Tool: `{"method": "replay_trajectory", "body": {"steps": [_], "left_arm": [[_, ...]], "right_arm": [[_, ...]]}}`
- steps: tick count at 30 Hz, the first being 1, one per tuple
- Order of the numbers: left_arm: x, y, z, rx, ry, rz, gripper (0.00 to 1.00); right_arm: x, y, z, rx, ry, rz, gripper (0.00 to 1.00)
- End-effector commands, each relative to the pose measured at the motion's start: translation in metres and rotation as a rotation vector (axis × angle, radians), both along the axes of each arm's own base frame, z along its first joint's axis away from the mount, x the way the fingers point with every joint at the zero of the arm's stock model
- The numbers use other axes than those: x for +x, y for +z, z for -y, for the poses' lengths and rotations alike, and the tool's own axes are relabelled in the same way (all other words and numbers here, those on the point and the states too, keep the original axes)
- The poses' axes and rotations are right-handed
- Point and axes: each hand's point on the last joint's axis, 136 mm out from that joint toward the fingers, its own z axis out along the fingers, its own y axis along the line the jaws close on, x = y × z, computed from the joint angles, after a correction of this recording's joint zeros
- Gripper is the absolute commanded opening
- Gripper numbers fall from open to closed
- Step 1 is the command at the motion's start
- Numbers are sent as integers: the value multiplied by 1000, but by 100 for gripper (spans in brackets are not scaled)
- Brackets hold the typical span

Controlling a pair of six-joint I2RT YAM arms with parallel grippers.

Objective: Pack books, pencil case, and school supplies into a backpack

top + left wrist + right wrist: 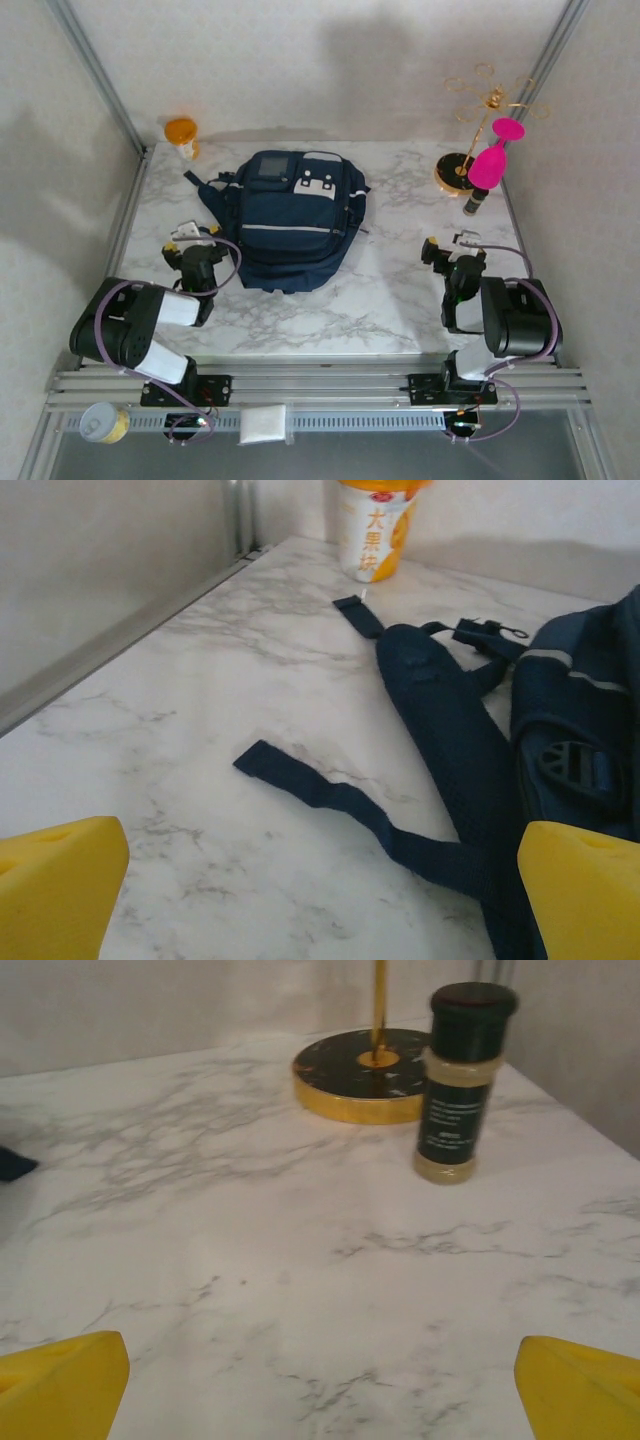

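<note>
— On the marble counter (400, 290), where does the backpack (295, 220) lie?

— Flat in the middle, toward the far side. Its front pocket faces up, with the pale stripe across it and white patches near the top. Dark straps trail off to its left.

— And the two arms?

— The left arm (150, 320) reaches up from the near left corner and ends near the pack's left edge, apart from it. The right arm (500, 310) stands at the near right, well apart from the pack.

— How do the left jaws stand?

— Spread wide, gripping nothing. In the left wrist view, the yellow fingertips (60, 880) sit at the two bottom corners. Ahead of them a thin strap (320, 790) lies loose on the marble, and the padded shoulder strap (440, 720) runs alongside the pack's body.

— And the right jaws?

— Also spread wide and empty. In the right wrist view, their yellow fingertips (60, 1380) sit at either bottom corner over bare marble.

— What else sits on the counter?

— An orange cup (182, 133) stands in the far left corner, beyond the straps. At the far right stands a gold stand (455, 170) with a round black-and-gold base, and pink pieces (490, 165) hang from its branches. A dark-capped spice jar (473, 203) stands upright just beside that base, on its near side.
</note>
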Motion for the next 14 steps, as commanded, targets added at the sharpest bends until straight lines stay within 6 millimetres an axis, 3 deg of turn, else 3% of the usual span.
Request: {"method": "replay_trajectory", "body": {"steps": [1, 14], "left_arm": [[8, 29, 7, -9, -99, 133, 99], [5, 24, 5, -28, -113, 146, 99]], "right_arm": [[17, 37, -10, -31, 40, 130, 99], [19, 36, -17, -46, 70, 124, 99]]}}
